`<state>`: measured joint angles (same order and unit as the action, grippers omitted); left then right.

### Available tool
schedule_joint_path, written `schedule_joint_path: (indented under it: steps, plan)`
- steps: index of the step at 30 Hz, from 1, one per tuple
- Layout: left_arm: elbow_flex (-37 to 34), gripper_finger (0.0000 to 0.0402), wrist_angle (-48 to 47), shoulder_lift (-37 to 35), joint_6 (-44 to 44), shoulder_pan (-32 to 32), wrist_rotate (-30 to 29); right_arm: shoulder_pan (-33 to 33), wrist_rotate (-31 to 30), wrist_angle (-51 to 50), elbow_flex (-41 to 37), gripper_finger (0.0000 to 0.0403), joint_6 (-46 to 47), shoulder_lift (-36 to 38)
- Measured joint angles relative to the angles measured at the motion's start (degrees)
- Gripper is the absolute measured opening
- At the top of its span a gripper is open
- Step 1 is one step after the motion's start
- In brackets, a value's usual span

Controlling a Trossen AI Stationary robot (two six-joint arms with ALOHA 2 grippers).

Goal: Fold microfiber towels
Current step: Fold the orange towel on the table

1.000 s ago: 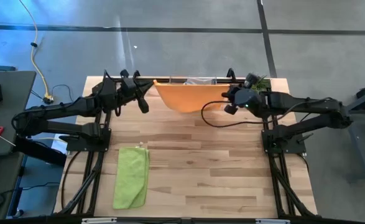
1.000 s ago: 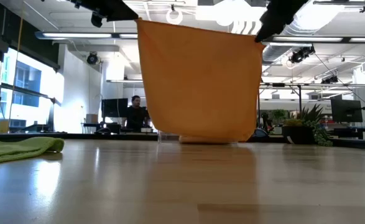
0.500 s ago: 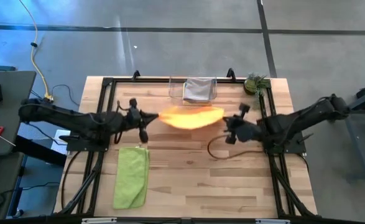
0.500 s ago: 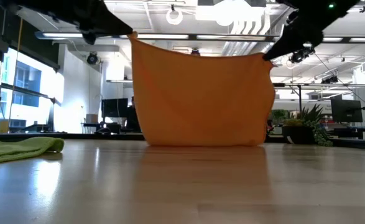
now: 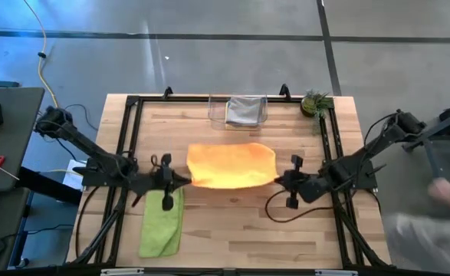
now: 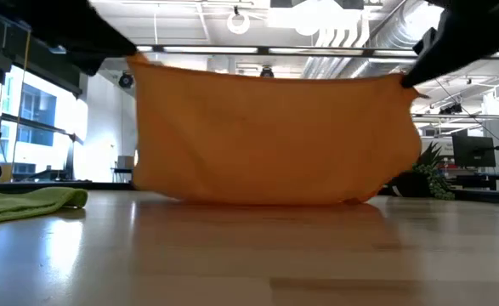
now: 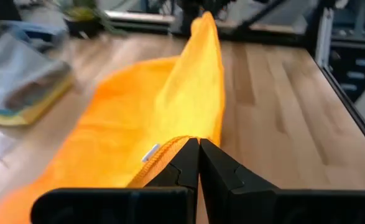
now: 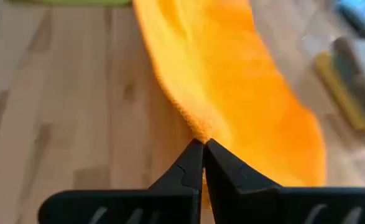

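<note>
Tabletop [image 5: 232, 215] carries orange towel [image 5: 231, 165], seemingly stretched between both clamped pincers.

left end effector [image 7: 199, 163] pinching orange towel [image 7: 163, 106] corner | table [image 7: 281, 106] | possibly folded cloths [image 7: 27, 81] behind

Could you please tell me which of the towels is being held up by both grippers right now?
The orange towel, stretched between both grippers; the lime green towel lies folded on the table.

1 orange towel [image 5: 232, 165], 1 lime towel [image 5: 161, 225], 1 clear bin [image 5: 238, 111], 2 claws
</note>
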<state>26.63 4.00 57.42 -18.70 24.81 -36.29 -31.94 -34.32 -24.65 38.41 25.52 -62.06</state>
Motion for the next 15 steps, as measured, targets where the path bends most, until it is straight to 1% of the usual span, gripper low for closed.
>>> schedule_joint_path:
  steps: [3,9,12,15]
  plan:
    - [0.00,0.0000,0.08,4.05,-3.59,3.13,-0.76,-1.68,2.17,0.00,0.00,0.0000,3.15,-3.36]
    - [0.00,0.0002,0.92,11.20,-11.44,7.26,0.03,-4.44,6.50,3.19,0.02,0.0000,9.12,-10.90]
    - [0.02,0.0015,2.70,13.56,-14.35,8.41,4.12,-5.69,11.00,5.67,0.04,0.0005,11.48,-13.74]
    - [0.02,0.0039,3.87,15.09,-17.42,9.07,7.91,-6.60,14.97,6.87,0.04,0.0035,16.09,-15.69]
